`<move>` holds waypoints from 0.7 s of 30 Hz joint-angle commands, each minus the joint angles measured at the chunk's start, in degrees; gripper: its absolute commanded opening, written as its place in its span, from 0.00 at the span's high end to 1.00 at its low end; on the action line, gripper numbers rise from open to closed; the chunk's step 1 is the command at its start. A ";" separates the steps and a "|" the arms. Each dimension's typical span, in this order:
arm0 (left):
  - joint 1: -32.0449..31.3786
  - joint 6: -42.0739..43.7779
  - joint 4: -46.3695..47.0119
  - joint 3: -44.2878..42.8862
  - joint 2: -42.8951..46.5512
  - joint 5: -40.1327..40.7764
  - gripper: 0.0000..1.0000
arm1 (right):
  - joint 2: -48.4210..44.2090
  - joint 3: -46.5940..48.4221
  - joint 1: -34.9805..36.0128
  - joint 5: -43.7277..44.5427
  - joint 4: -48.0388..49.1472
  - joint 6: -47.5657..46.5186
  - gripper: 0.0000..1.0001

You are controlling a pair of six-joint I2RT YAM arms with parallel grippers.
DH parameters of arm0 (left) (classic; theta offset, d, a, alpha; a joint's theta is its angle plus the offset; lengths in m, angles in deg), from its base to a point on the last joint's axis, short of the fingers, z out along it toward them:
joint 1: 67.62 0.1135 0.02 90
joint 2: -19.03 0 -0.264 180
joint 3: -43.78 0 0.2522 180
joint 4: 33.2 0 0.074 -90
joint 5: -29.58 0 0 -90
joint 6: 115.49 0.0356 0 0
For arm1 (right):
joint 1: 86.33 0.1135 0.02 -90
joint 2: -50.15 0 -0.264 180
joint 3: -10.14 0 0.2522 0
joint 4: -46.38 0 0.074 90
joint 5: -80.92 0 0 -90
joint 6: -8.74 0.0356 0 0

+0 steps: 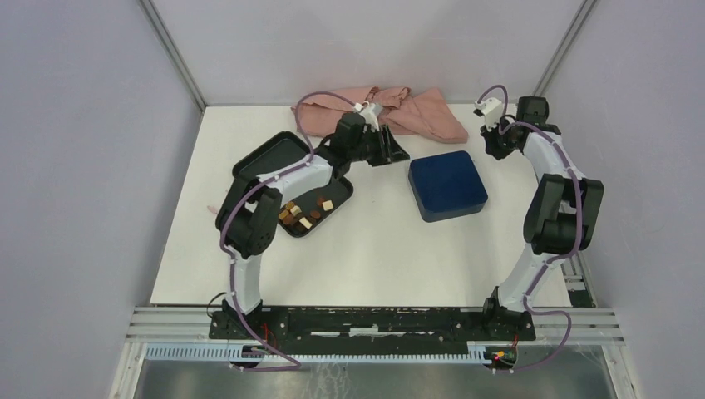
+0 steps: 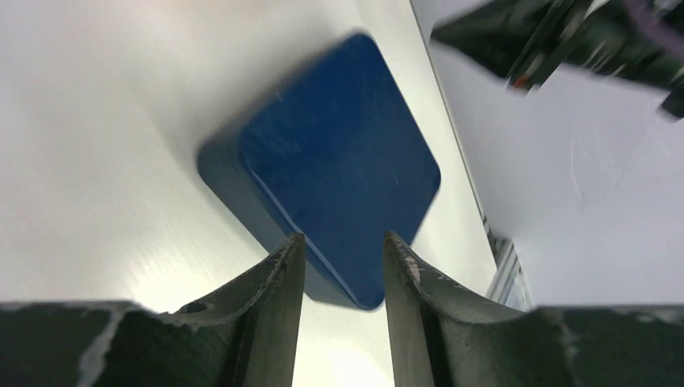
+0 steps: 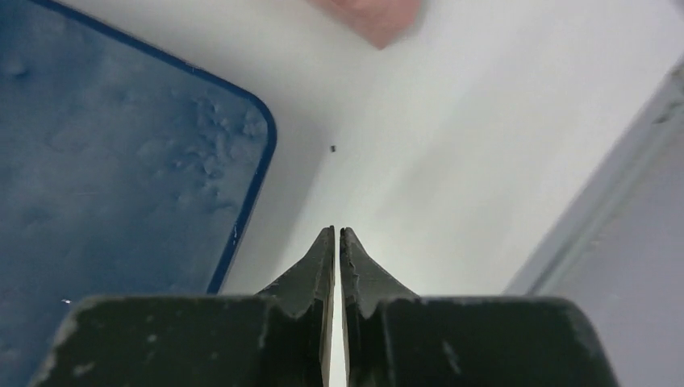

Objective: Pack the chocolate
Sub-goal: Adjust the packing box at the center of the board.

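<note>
Several chocolate pieces [image 1: 303, 212], dark brown and lighter tan, lie at the near end of the black tray [image 1: 278, 154] on the white table [image 1: 374, 249]; none is near either pair of my jaws. My left gripper [image 2: 343, 242] sits past the tray's far corner, pointing at the dark blue box [image 2: 339, 161]; its jaws stand moderately apart with nothing between them, and the box's corner shows through the gap. My right gripper [image 3: 336, 234] hangs beside the box's far right corner, near the pink cloth [image 1: 416, 112]; its jaws are almost together, a mere sliver of light between them, gripping nothing. From above, that gripper is small and dark, so I think it is clear of the box, well apart from the chocolate.
</note>
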 commanded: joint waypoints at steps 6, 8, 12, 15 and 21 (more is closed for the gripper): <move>5.86 3.24 -1.11 -7.51 -7.20 -0.44 0.56 | 12.19 7.74 0.98 -6.81 -10.06 -2.87 0.91; 5.95 3.37 -1.60 -8.60 -8.82 -0.68 0.57 | 13.54 9.06 1.80 -10.04 -12.73 -5.57 0.91; 6.19 4.66 -1.97 -8.31 -9.19 -0.08 0.57 | 17.91 16.09 4.88 -17.25 -22.56 -13.38 0.90; 6.61 6.38 -2.00 -6.04 -5.88 1.58 0.59 | 22.32 23.82 8.93 -20.55 -31.11 -19.28 0.87; 6.84 13.63 -4.09 6.29 12.17 11.05 0.57 | 22.45 26.51 17.95 -22.10 -36.66 -24.73 0.81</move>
